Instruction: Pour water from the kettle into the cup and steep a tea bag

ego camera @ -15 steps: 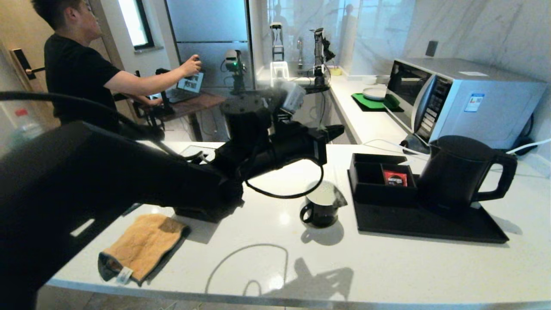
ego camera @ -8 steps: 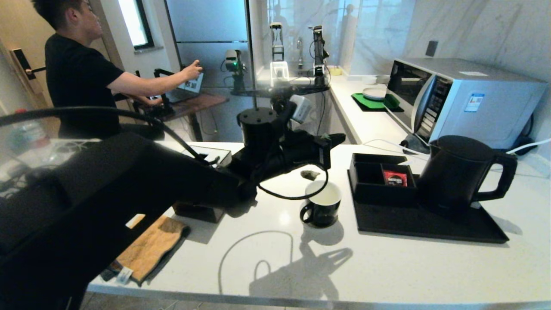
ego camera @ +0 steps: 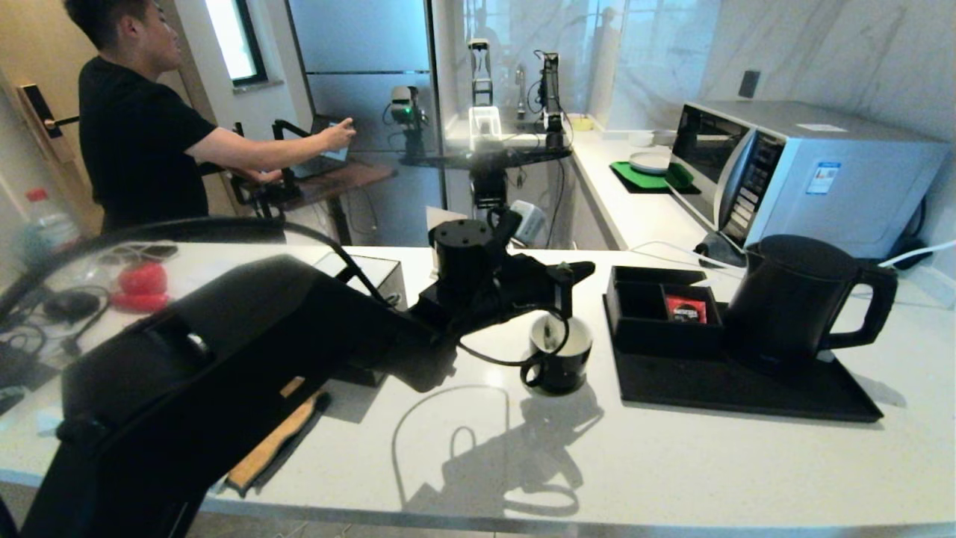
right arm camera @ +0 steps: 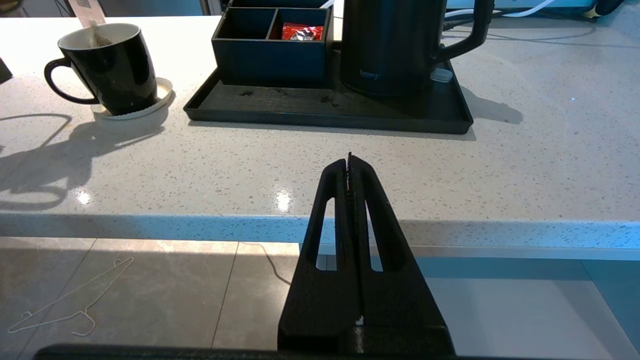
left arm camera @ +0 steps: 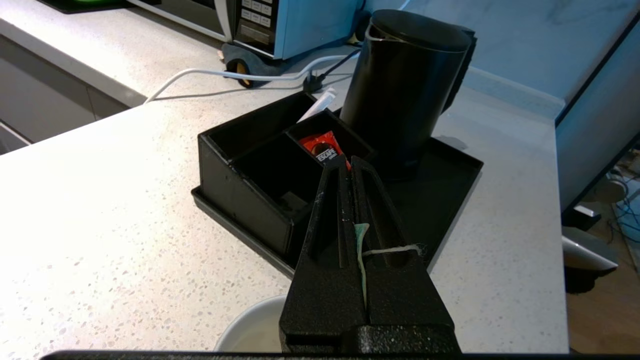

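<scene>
**Tea bag hanging in the cup from the left tool**

In the head view, the left tool (ego camera: 579,269) sits at centre frame, just above the small glossy black mug with a white inside (ego camera: 559,357). Its fingers are pressed fully together; the left wrist view shows them pinching a pale green paper tag and white string (left arm camera: 361,245) between them. The small pale grey-green tea bag (ego camera: 549,332) hangs below, inside the mug's mouth against its white wall; the right wrist view shows the same bag (right arm camera: 95,37) resting just under the rim at upper left. Whether there is water in the mug cannot be told.

The mug stands on the white speckled tabletop (ego camera: 672,463), on a thin white coaster (right arm camera: 155,100), just left of the flat black rectangular tray (ego camera: 747,392). On the tray's right half stands the tall matte black electric kettle with a flat lid and loop handle (ego camera: 795,299), upright, handle towards frame right. On the tray's left half sits a black divided organiser box (ego camera: 635,329) with a red packet (ego camera: 686,308) in one compartment.

The right tool (right arm camera: 350,165) is parked off the tabletop's near edge, above the tiled floor, fingers closed on nothing.

A silver microwave (ego camera: 806,172) stands at upper right, behind the kettle. An orange cloth (ego camera: 272,448) lies at lower left, mostly hidden by the left arm. A man in a black shirt (ego camera: 134,127) stands at upper left.
</scene>
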You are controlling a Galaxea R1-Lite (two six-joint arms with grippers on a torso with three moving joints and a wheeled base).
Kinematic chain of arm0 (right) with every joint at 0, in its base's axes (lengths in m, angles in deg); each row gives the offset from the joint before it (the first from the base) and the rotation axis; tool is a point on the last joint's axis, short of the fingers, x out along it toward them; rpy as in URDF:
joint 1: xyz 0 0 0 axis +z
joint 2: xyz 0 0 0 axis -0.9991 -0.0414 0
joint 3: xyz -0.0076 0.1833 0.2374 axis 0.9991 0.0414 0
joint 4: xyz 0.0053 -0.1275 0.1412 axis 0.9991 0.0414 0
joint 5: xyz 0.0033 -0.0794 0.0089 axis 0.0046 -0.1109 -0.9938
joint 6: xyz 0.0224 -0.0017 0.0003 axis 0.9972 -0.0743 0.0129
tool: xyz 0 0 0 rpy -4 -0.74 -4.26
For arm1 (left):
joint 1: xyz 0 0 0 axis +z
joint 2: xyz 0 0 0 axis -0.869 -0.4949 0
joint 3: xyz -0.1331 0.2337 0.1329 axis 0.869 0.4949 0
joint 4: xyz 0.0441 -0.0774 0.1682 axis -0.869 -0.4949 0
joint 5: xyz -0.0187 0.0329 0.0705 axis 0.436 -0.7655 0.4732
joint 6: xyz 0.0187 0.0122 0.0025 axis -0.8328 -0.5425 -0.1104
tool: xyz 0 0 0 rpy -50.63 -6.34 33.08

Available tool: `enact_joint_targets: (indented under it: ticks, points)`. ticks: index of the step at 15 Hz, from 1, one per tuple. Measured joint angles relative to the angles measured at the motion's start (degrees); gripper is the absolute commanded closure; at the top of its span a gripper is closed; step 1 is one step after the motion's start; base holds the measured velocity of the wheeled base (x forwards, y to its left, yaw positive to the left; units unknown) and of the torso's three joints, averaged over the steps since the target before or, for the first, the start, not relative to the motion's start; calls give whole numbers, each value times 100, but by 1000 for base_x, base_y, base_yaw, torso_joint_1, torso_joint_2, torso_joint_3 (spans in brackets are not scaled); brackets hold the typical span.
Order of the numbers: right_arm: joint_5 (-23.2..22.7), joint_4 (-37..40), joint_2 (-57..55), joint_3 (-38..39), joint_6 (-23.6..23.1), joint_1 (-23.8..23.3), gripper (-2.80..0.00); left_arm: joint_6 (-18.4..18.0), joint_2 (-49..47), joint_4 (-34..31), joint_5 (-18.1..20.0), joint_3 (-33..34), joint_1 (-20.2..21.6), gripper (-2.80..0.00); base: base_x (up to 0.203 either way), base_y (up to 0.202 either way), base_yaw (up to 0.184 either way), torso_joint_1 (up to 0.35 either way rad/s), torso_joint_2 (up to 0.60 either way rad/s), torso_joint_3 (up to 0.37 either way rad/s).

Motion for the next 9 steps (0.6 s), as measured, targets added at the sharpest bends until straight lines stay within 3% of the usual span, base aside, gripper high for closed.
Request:
enact_joint_targets:
  ticks: [9]
  points:
    - [-2,0,0,0,0,0,0,-4,-299,114,-23,11,15,0,0,0,0,0,0,0]
